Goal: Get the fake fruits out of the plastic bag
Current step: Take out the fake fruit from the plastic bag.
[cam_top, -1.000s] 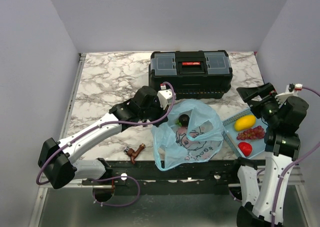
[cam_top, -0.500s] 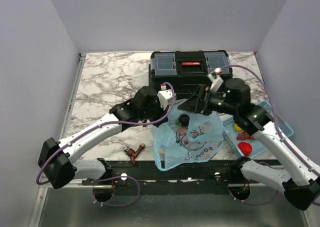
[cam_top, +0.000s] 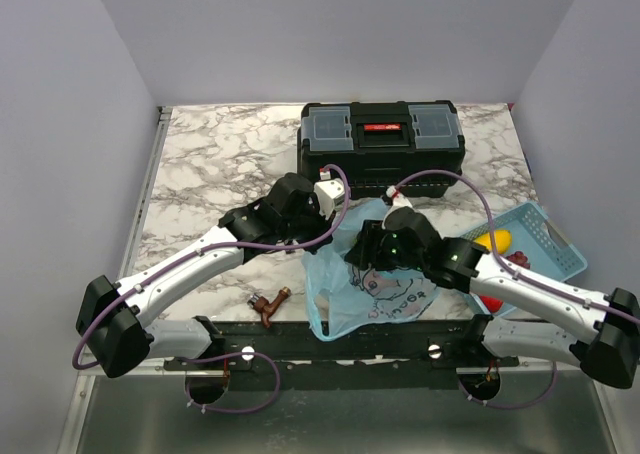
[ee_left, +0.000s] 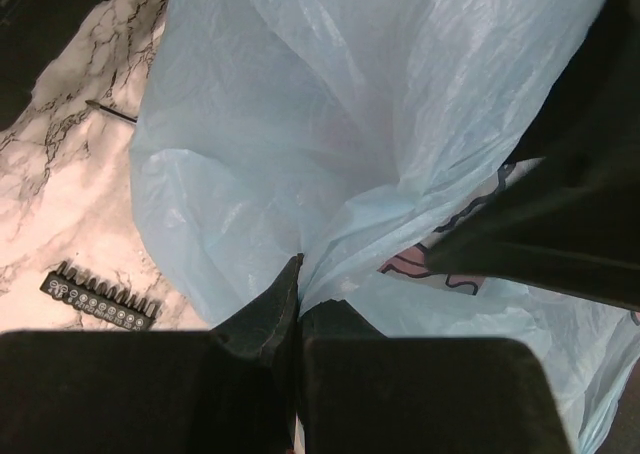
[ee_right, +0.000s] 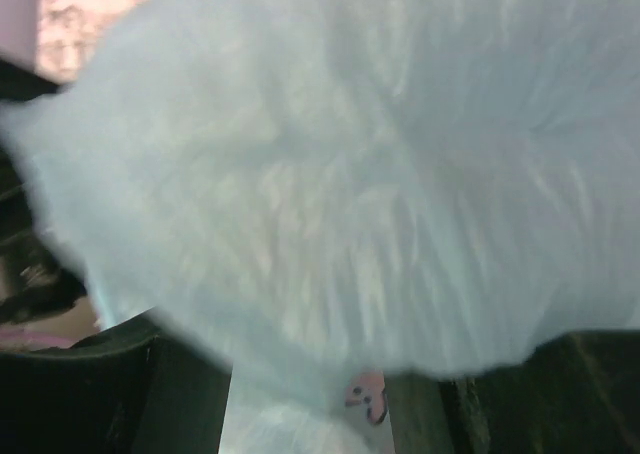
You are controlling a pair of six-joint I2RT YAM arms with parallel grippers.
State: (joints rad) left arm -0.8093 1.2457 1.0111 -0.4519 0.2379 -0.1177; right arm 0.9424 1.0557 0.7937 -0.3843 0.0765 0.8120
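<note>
The light-blue plastic bag (cam_top: 378, 292) lies at the table's near edge, its mouth facing the back. My left gripper (cam_top: 330, 212) is shut on the bag's rim, and the pinched film (ee_left: 300, 259) shows between its tips in the left wrist view. My right gripper (cam_top: 366, 250) is open and low over the bag's mouth. In the right wrist view its fingers (ee_right: 190, 399) stand apart, with blurred blue bag film (ee_right: 340, 194) filling the frame. The dark fruit is hidden under the right gripper. The yellow fruit (cam_top: 493, 241) and reddish grapes (cam_top: 517, 261) lie in the blue basket (cam_top: 545, 236).
A black toolbox (cam_top: 380, 157) stands behind the bag. A small brown fitting (cam_top: 268, 302) lies at the near edge, left of the bag. A strip of screwdriver bits (ee_left: 100, 299) lies on the marble beside the bag. My right arm crosses the basket's near side.
My right arm has swung from above the basket leftward and down to the bag's mouth, covering the dark fruit. The left gripper has kept its hold on the bag's rim.
</note>
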